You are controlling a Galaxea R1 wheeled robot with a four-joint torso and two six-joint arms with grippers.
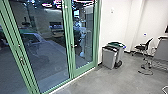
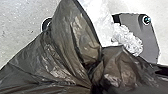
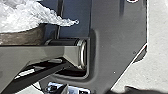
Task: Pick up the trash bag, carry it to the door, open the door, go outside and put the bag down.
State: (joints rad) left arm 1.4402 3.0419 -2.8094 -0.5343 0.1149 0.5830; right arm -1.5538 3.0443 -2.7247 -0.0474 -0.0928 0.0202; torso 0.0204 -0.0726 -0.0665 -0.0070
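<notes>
The dark trash bag (image 2: 62, 50) shows large in the left wrist view, with clear crinkled plastic (image 2: 127, 37) beside its upper folds. Its folds draw together at my left gripper (image 2: 92, 85), which is shut on it; the fingertips are buried in the film. In the right wrist view, part of the trash bag (image 3: 25, 37) and its clear plastic (image 3: 27, 15) lie beyond the robot's jointed bar. The glass door (image 1: 85, 32) stands shut in its green frame in the head view, a handle (image 1: 73, 46) on its left edge.
Right of the door, grey bins (image 1: 109, 57) stand against the white wall (image 1: 112, 22). Farther right are a black chair (image 1: 143, 47) and a desk (image 1: 161, 51). A large glass pane (image 1: 45, 47) fills the left, with reflections in it. Grey concrete floor (image 1: 107, 80) runs along the threshold.
</notes>
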